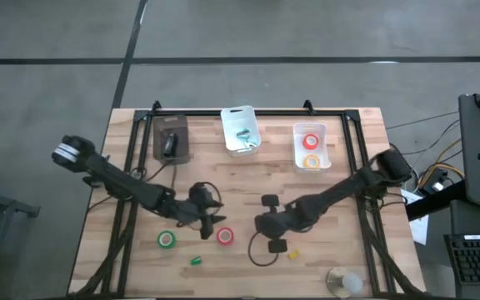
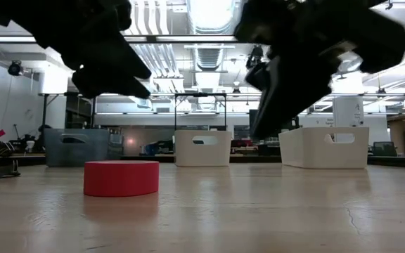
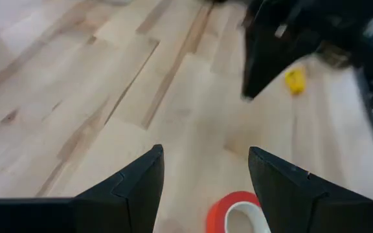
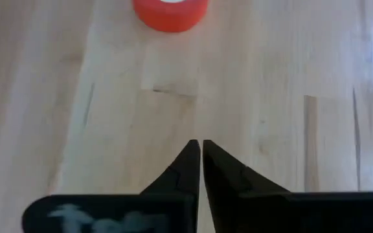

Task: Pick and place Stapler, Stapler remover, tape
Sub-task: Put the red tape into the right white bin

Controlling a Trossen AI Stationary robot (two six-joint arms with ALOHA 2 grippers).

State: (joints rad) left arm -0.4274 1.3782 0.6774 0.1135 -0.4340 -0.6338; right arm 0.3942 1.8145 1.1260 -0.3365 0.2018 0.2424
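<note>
A red-orange tape roll (image 1: pixel 225 236) lies flat on the table near its front middle; it also shows in the low view (image 2: pixel 121 178). My left gripper (image 1: pixel 215 223) hovers open just above and beside it, and the roll (image 3: pixel 238 215) shows between its fingers. My right gripper (image 1: pixel 258 225) is shut and empty to the roll's right, pointing at the roll (image 4: pixel 170 11). A green tape roll (image 1: pixel 167 240) lies flat farther left. A red roll (image 1: pixel 311 140) and a yellow roll (image 1: pixel 311 162) lie in the far right white bin. The stapler (image 1: pixel 171 143) lies in the dark bin and the stapler remover (image 1: pixel 243 133) in the middle white bin.
Three bins stand along the far edge: dark (image 1: pixel 172 125), white (image 1: pixel 226 133), white (image 1: pixel 326 148). A small green piece (image 1: pixel 196 260) and a small yellow piece (image 1: pixel 292 252) lie near the front. A clear round thing (image 1: pixel 344 282) sits at the front right. A black cable (image 1: pixel 261 254) loops below my right gripper.
</note>
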